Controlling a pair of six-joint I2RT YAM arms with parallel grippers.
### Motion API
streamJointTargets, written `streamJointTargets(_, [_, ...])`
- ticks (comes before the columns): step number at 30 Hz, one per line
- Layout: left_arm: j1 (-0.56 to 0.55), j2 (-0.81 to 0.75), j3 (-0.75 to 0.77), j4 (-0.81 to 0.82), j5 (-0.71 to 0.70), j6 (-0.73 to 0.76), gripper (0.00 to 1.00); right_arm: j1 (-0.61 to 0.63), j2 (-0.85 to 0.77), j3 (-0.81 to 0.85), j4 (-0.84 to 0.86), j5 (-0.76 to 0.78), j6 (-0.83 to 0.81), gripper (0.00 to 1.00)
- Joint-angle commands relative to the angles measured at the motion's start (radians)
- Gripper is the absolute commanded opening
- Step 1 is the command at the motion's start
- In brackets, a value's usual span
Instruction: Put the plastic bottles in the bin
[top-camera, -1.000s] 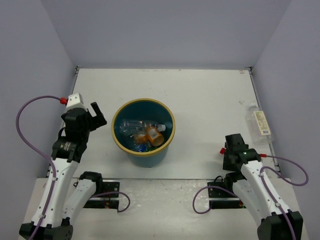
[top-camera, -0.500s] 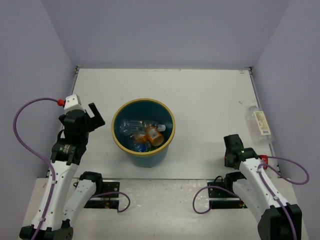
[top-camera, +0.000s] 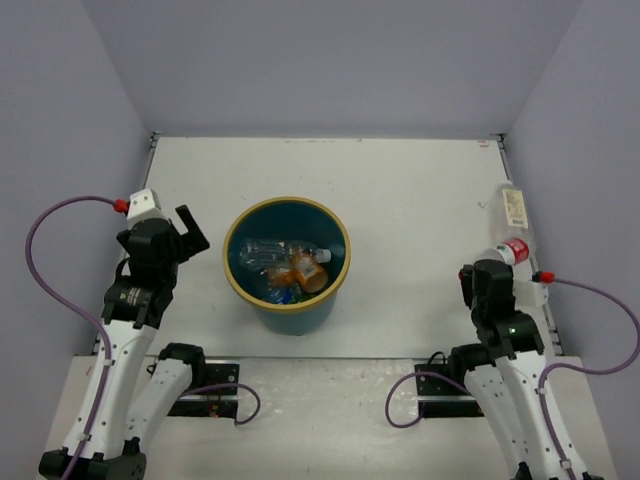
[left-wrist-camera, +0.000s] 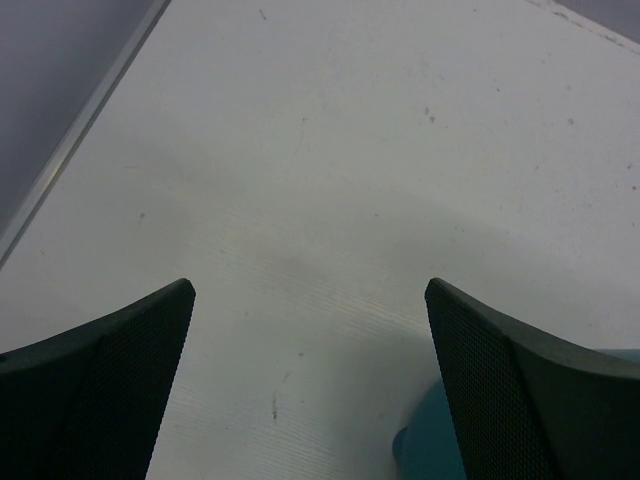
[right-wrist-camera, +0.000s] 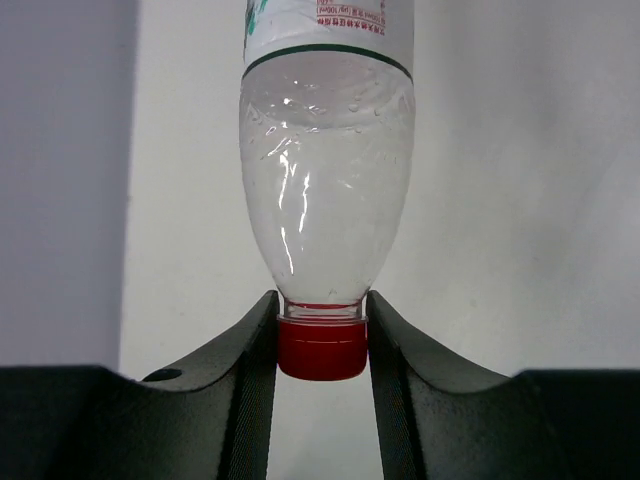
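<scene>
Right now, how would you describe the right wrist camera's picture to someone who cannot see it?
A clear plastic bottle is gripped at its red cap between the two dark fingers of the right tool. Its white label with a green edge runs off the top; behind are a white table and, at left, a grey wall.

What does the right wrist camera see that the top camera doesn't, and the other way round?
Only the right wrist view shows the right gripper up close, its fingers pressed on either side of the red cap, and the green edge of the label. Only the top view shows the bin with bottles inside, and the left gripper, open, apart from it. Both show the clear bottle in the right gripper.
</scene>
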Motion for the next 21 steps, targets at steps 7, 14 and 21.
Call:
streamJointTargets(7, [0.005,0.001,0.05,-0.024,-0.01,-0.07,1.0,0.01,-0.055,0.21,0.446,-0.248,-0.52,0.0])
streamJointTargets(14, [0.005,0.02,0.085,-0.031,0.011,-0.074,1.0,0.034,0.038,0.277,0.766,-0.729,-0.71,0.0])
streamJointTargets(21, [0.005,0.019,0.087,-0.02,0.033,-0.078,1.0,0.24,0.223,0.442,0.826,-1.003,-0.823,0.0])
